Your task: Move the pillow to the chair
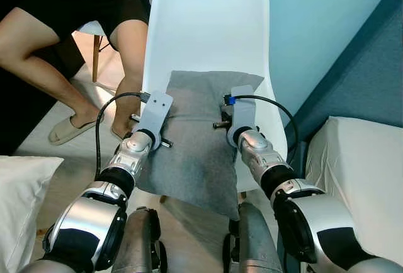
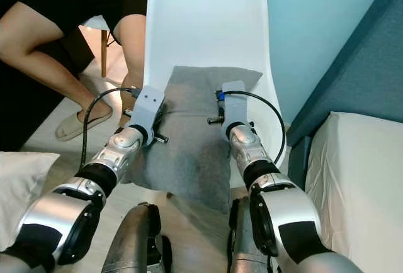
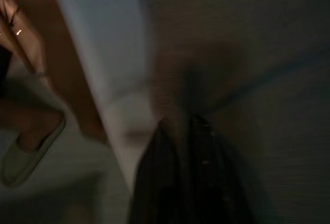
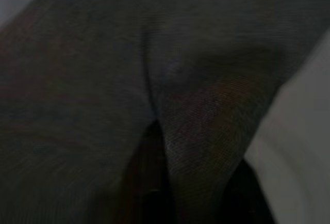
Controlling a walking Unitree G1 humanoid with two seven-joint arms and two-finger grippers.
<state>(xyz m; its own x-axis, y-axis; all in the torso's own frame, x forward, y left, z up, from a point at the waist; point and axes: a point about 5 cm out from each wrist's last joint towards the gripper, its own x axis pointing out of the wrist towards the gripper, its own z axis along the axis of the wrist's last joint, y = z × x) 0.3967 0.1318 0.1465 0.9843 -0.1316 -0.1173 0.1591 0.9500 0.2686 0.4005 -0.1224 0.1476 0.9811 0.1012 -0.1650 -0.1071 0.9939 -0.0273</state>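
Grey pillow (image 1: 195, 153) held between both arms over the white chair (image 1: 208, 21); its top corner lies against the seat near the backrest, its lower edge hangs off the front rim toward the robot's legs. Left gripper (image 3: 180, 146) pinches the pillow's left edge, fabric bunched around the dark fingers; right gripper (image 4: 160, 157) is buried in a fold on the right edge, cloth wrapped over its fingers (both appear clenched on the pillow). Step in hand, as I judge it: setting down, nearly done; the pillow is on the chair but not settled. Next move probably calls for pushing it further onto the seat so it will not slide off, then letting go with both sides together. Hard to make out: both wrist views are dark and blurred; fingertips hidden under fabric. Person's legs (image 1: 75, 53) and a slipper (image 1: 69, 129) just left of the chair; white cushion (image 1: 365, 172) at right.
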